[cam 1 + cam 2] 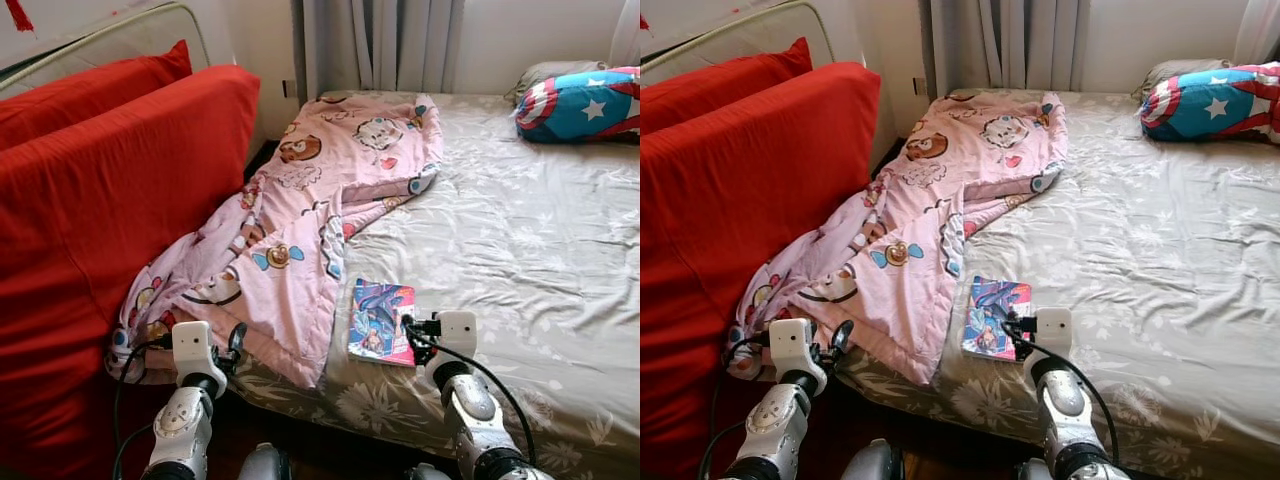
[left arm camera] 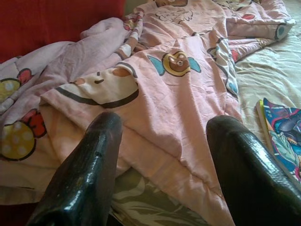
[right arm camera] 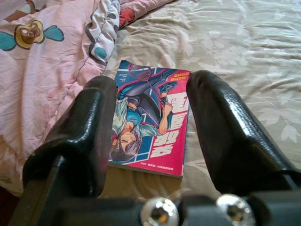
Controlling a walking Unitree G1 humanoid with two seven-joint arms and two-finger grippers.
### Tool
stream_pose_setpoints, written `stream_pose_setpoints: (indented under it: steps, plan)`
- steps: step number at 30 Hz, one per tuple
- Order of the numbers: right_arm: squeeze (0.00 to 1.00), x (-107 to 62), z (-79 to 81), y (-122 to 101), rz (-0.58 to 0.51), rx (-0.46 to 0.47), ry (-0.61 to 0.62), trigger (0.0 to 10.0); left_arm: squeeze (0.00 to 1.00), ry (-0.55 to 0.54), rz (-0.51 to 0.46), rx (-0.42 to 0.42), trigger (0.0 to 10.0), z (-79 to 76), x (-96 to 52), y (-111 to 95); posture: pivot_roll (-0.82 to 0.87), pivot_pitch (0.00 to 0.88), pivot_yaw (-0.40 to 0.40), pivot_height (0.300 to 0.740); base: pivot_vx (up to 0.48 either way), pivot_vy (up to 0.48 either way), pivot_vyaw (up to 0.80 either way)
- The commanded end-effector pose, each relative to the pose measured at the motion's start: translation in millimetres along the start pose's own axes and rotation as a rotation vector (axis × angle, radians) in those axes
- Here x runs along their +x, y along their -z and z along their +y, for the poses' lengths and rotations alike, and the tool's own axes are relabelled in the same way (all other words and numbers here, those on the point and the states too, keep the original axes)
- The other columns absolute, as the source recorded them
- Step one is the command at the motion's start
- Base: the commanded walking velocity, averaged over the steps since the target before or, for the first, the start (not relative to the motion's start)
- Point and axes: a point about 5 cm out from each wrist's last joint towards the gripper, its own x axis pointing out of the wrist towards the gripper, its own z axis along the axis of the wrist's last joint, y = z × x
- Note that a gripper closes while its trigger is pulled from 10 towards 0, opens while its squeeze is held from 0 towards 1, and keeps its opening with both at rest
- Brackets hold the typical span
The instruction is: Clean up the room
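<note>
There, at the near edge of the bed, the robot had both arms raised. The right gripper hung just short of a book, its jaws spread wide and holding nothing; seen from that wrist, the two black fingers framed the bright cover between them without touching it. The book lay flat on the pale flowered sheet, close to the bed's near edge and just beside the hem of a pink blanket.

The left gripper was likewise released, its jaws apart and empty, poised over the blanket's lower corner where it spilled off the mattress. That blanket, printed with cartoon figures, ran in a crumpled band from the head of the bed down toward the robot, bunched against a red sofa standing on the robot's left.

At the far right corner of the bed rested a pillow in blue, red and white with stars. Grey curtains hung behind the head of the bed.
</note>
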Motion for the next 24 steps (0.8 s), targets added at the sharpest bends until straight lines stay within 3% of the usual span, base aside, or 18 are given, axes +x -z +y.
stream_pose_setpoints:
  steps: [1,15,19,24]
  plan:
    - [0.00,1.5,3.0,0.5,0.019,-0.012,-0.007,10.0,0.00,-0.006,0.003,0.015,10.0,4.4,1.1,-2.4,-0.04,0.039,0.073,0.636,0.000,0.000,0.00]
    - [0.00,-2.5,-2.3,6.6,0.034,0.003,-0.006,10.0,0.00,-0.008,0.001,0.011,10.0,4.8,1.0,-2.7,-0.04,0.043,0.071,0.631,0.000,0.000,0.00]
    - [0.00,-1.7,-1.6,10.2,0.086,-0.017,-0.006,10.0,0.00,-0.007,0.001,0.010,10.0,4.6,0.9,-2.5,-0.04,0.043,0.071,0.631,0.000,0.000,0.00]
    - [0.00,-2.7,-2.2,9.7,0.065,-0.006,-0.008,10.0,0.00,-0.006,0.002,0.010,10.0,4.0,0.8,-2.1,-0.04,0.042,0.070,0.593,0.000,0.000,0.00]
